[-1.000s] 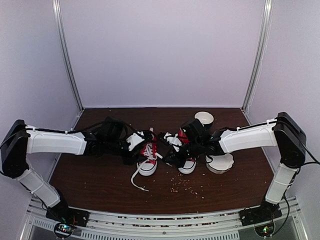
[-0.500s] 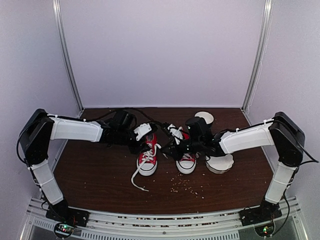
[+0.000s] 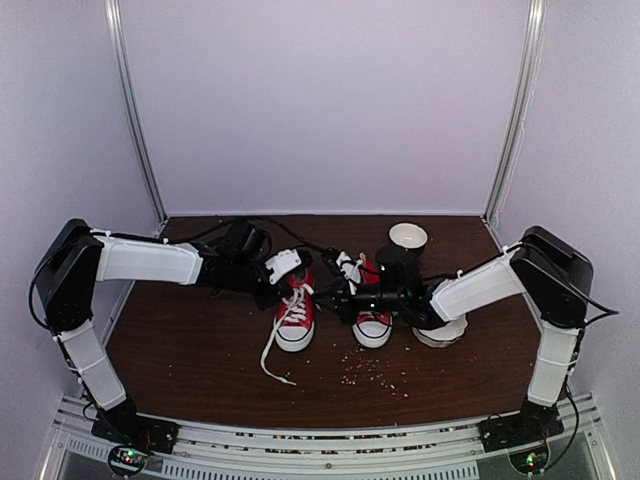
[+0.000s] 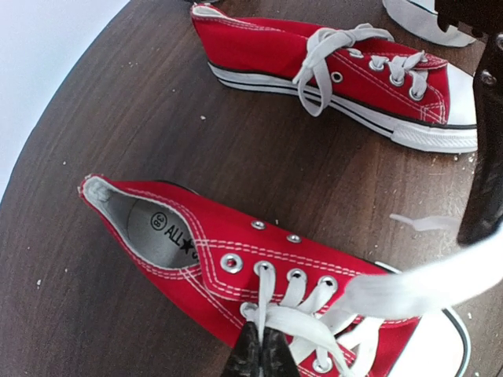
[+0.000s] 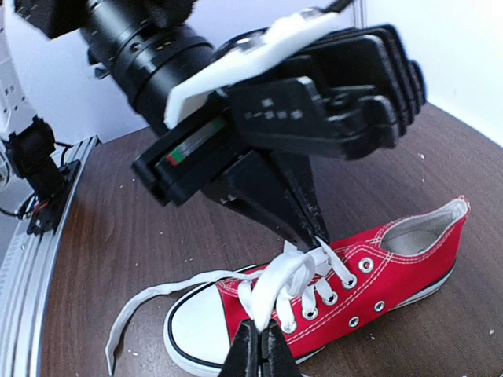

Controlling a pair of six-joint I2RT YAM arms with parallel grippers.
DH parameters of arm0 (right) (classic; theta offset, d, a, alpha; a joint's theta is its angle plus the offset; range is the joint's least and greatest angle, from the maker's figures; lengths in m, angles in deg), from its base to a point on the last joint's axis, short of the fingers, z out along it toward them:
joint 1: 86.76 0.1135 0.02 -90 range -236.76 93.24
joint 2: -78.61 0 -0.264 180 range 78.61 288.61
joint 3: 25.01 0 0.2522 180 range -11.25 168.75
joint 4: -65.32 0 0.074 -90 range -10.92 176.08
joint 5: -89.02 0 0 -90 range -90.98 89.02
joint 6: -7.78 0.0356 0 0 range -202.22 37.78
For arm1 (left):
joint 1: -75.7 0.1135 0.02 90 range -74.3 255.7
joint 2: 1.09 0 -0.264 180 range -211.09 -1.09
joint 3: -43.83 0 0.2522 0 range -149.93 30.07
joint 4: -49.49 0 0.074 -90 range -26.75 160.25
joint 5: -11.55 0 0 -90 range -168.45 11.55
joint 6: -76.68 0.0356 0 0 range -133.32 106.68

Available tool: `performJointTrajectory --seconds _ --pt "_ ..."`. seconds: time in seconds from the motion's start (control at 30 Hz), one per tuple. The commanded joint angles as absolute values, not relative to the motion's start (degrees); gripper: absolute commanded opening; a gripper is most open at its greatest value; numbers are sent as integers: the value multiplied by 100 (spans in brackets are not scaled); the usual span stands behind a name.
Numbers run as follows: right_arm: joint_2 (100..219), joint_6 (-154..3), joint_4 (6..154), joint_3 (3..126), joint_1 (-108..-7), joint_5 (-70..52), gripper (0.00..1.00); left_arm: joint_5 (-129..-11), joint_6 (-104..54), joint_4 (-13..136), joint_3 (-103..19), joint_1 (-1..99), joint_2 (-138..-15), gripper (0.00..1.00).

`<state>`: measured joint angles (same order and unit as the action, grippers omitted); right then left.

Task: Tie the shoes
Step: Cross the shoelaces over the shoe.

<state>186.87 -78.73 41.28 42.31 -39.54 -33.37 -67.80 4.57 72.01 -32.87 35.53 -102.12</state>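
Both shoes point(image 3: 296, 318) red canvas, white stitching, white toe caps, white soles with thin black stripe. White laces point(image 3: 268, 352). Dark brown woodgrain table point(image 3: 180, 345), pale specks.

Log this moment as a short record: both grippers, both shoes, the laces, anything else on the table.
left gripper: fingers shut on a lace over the left shoe's eyelets
right gripper: fingers shut on another strand of the same shoe's lace
left shoe: upright, untied, one lace end trailing on the table
right shoe: upright beside it, not held; knot cannot be told
other: white cup, white dish, crumbs
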Motion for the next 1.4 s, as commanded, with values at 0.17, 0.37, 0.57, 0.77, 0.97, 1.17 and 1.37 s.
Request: performJointTrajectory --seconds 0.17,0.37,0.57,0.77,0.97,1.17,1.37 --pt "19006 -9667 2635 4240 -3942 -4824 0 -7033 417 6857 -3055 3632 -9880 0" --pt "18760 -10535 2858 4141 -3678 -5507 0 -7076 408 6757 -2976 3657 -9852 0" --pt "18066 -12560 4841 4222 -3597 -5898 0 -6960 337 6670 -2920 3667 -9865 0" --pt "17869 -15942 8425 5200 -3403 -4786 0 -6878 214 6434 -2822 3684 -9962 0" --pt "18539 -17857 11005 6613 -3153 -3532 0 -6947 -53 6115 -2726 3693 -10058 0" --pt "18587 -18769 9549 5960 -3032 -2806 0 -6951 -131 5838 -2548 3694 -9925 0" --pt "18894 -19239 9421 6375 -3038 -2782 0 -6653 -60 5563 -2368 3694 -9762 0"
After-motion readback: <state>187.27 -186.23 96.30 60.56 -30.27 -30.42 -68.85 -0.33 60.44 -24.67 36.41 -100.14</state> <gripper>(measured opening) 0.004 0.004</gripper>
